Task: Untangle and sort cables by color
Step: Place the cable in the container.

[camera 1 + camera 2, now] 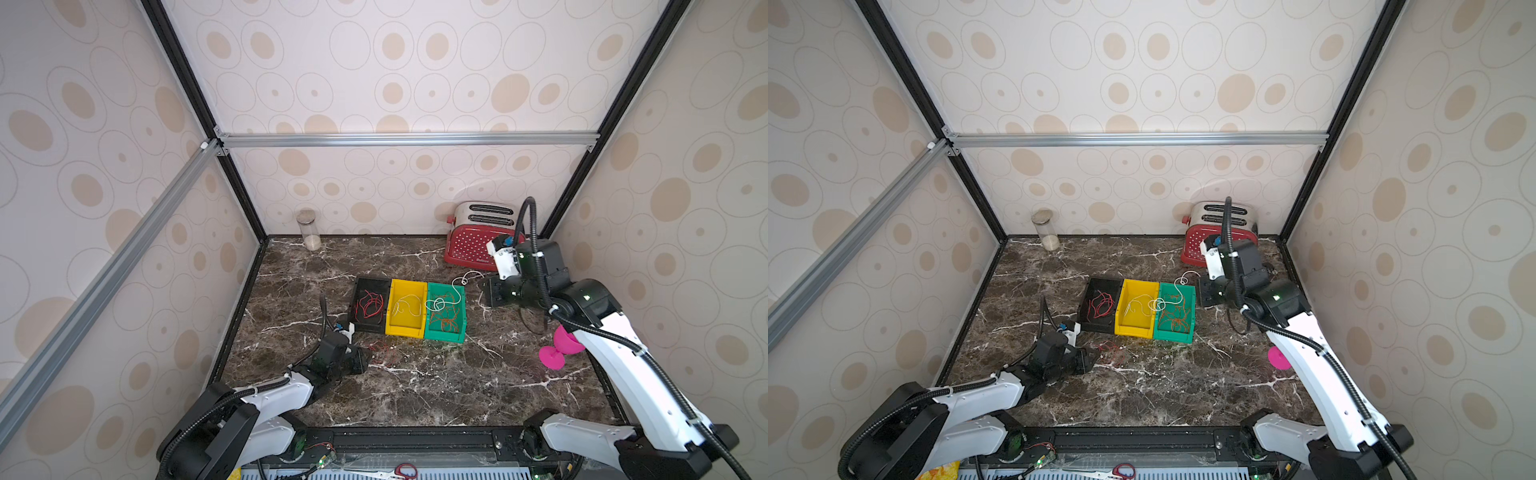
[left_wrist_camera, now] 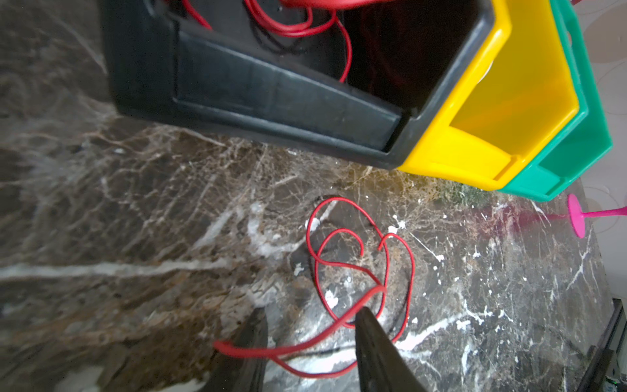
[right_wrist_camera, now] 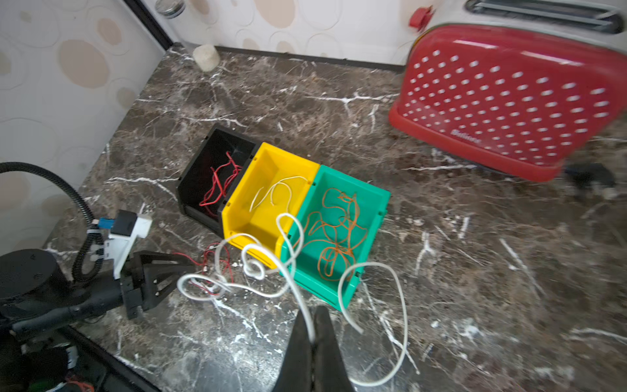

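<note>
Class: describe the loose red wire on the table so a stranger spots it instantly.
On the dark marble tabletop, find the black plastic bin beside the yellow bin. The thin curly red wire lies before it, outside, unlike the binned red wires.

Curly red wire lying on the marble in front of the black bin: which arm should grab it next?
Left. The left fingers stand open astride the curly red wire; the right fingers are shut on a thin white wire.
</note>
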Available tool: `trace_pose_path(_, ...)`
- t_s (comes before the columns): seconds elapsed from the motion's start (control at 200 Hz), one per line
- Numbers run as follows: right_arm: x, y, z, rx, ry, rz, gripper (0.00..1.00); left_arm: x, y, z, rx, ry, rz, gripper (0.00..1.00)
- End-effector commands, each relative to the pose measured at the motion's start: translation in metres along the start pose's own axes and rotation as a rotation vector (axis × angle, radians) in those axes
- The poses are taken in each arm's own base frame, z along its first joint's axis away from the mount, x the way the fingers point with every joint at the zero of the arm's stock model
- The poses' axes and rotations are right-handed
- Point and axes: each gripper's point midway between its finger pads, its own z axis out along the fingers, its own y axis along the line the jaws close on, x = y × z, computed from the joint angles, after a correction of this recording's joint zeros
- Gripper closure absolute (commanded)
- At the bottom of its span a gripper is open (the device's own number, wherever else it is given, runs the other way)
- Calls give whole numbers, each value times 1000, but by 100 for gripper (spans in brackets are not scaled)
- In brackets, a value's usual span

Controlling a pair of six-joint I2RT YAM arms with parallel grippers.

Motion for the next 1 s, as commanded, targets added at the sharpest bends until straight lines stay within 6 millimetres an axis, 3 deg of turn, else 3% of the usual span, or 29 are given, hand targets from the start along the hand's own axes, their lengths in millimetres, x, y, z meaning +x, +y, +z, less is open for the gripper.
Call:
trace_pose_path(0.0,-9,28,22,-144,-8,19,100,4,3,-2,-10,23,10,57)
trace_pose_path(0.175,-16,42,57,-204,29,31,100,4,1,-2,-1,23,16,57)
trace_pose_path(0.5,-27,56,101,-232,71,36,100,2,-3,2,25,19,13,57)
trace_pose_path(0.82,-8,49,143,-191,156,71,100,3,-2,1,26,18,10,56)
trace_pose_path(0.995,-5,71,153,-219,173,41,100,4,-2,2,27,18,10,56)
